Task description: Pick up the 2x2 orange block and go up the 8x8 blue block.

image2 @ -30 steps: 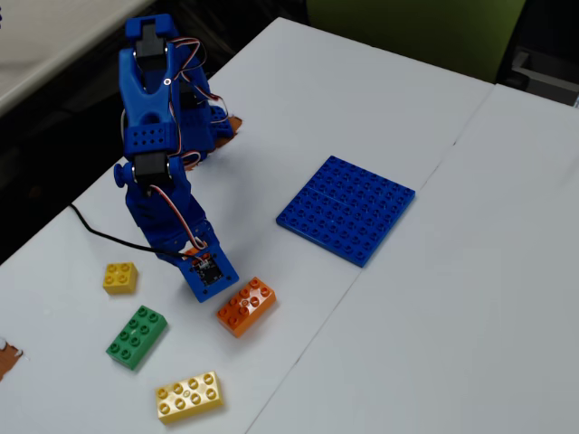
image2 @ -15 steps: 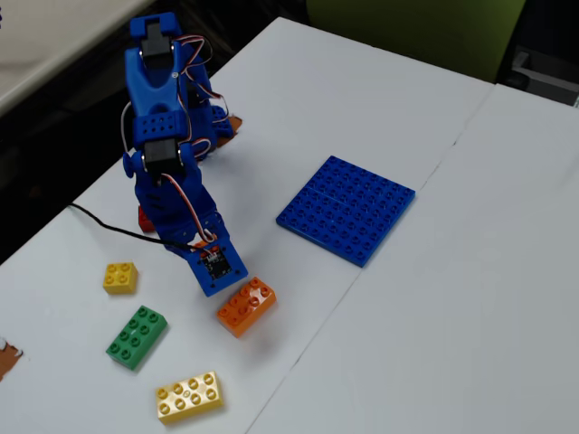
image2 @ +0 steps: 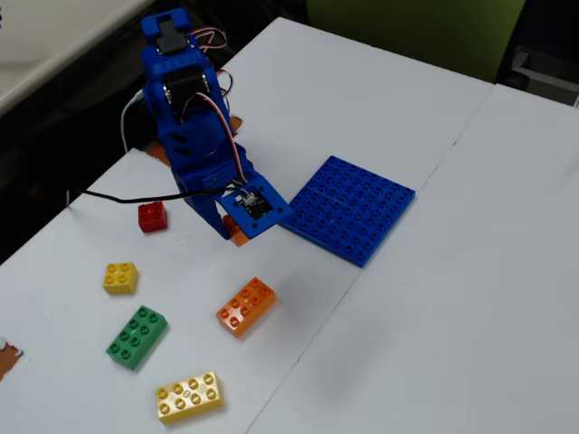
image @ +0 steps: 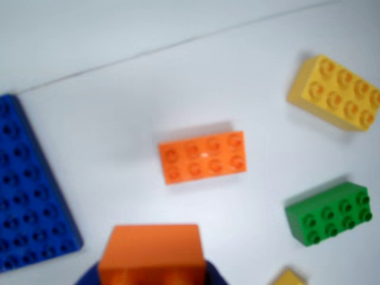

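The 2x2 orange block [image: 151, 252] fills the bottom centre of the wrist view, held between my blue jaws. In the fixed view only a sliver of it [image2: 238, 238] shows under the arm. My gripper [image: 151, 278] [image2: 232, 231] is shut on it, just left of the 8x8 blue block [image2: 349, 208] in the fixed view. I cannot tell whether the block touches the table. The blue baseplate lies flat at the left edge of the wrist view [image: 29, 196].
A longer orange eight-stud brick [image: 203, 156] [image2: 246, 306] lies ahead of the gripper. A long yellow brick [image: 335, 92] [image2: 188, 396], a green brick [image: 328, 212] [image2: 137, 336], a small yellow brick [image: 289, 277] [image2: 120, 277] and a small red brick [image2: 152, 216] lie around.
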Controlling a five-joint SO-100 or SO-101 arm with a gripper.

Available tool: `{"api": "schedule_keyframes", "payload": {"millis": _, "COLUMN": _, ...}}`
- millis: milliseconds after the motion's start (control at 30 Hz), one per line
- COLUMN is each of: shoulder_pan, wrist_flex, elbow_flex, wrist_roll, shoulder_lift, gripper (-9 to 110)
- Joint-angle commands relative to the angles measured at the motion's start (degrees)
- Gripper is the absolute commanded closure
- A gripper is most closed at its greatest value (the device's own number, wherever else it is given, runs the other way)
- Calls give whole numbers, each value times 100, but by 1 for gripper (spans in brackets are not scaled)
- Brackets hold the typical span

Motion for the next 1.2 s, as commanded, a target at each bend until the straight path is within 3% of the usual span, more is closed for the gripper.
{"api": "schedule_keyframes", "payload": {"millis": 0, "shoulder_pan": -290, "wrist_flex": 132, "elbow_flex": -527, "wrist_roll": 44, "shoulder_lift": 378, "gripper": 101}}
{"api": "schedule_keyframes", "payload": {"millis": 1167, "shoulder_pan": -2689, "wrist_flex": 299, "elbow_flex": -1107, "wrist_roll": 475, "shoulder_lift": -88, "gripper": 101}}
